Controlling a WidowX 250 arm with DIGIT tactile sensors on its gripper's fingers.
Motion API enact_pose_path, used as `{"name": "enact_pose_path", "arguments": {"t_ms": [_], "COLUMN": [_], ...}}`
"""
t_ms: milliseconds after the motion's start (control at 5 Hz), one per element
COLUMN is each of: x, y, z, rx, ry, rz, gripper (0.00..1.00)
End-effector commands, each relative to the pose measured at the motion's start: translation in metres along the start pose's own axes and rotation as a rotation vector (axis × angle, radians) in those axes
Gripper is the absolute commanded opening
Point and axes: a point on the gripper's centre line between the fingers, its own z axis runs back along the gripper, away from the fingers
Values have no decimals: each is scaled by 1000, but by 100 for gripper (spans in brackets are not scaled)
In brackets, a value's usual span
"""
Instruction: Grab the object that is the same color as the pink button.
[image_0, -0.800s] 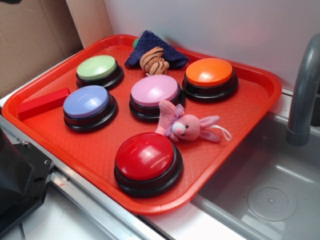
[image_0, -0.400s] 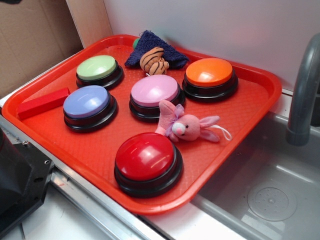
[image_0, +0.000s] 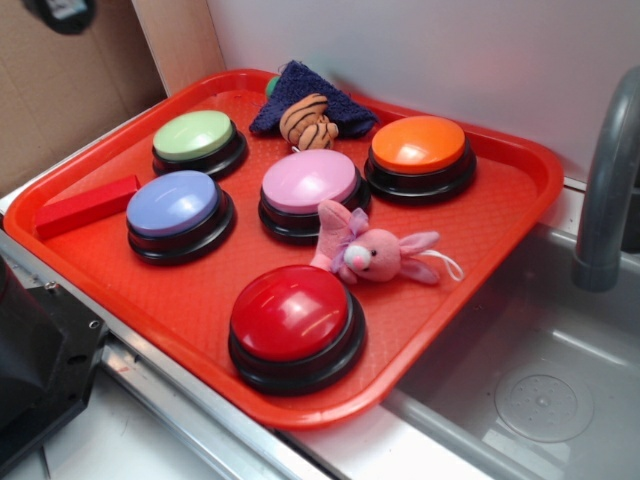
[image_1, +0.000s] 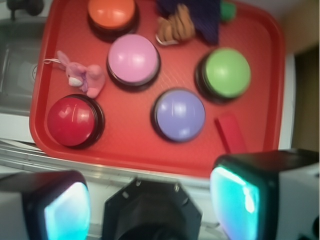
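A small pink plush bunny (image_0: 375, 254) (image_1: 82, 76) lies on the red tray (image_0: 470, 235) between the pink button (image_0: 309, 183) (image_1: 133, 59) and the red button (image_0: 293, 315) (image_1: 74, 120). My gripper (image_1: 150, 202) is high above the tray's near edge, open, with nothing between its two fingers (image_1: 245, 192). In the exterior view only a dark bit of the gripper (image_0: 62, 12) shows at the top left corner. The bunny is well away from the fingers.
Lavender-blue (image_0: 176, 205), green (image_0: 196, 137) and orange (image_0: 418, 146) buttons stand on the tray, along with a red block (image_0: 86, 206), a striped plush (image_0: 308, 121) and a dark blue cloth (image_0: 325, 100). A grey sink (image_0: 530, 370) and faucet (image_0: 605, 180) are at right. A black mount (image_0: 40, 350) sits below left.
A dark part of the gripper has come further into the exterior view's top left corner. Everything on the tray is where it was.
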Motion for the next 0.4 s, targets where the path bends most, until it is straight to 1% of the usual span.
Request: {"name": "enact_pose_path", "arguments": {"t_ms": [0, 200], "x": [68, 85], "y": [-32, -46], "z": [-24, -41], "rx": [5, 4], "ry": [-28, 1], "rz": [-273, -363], "gripper": [100, 100]}}
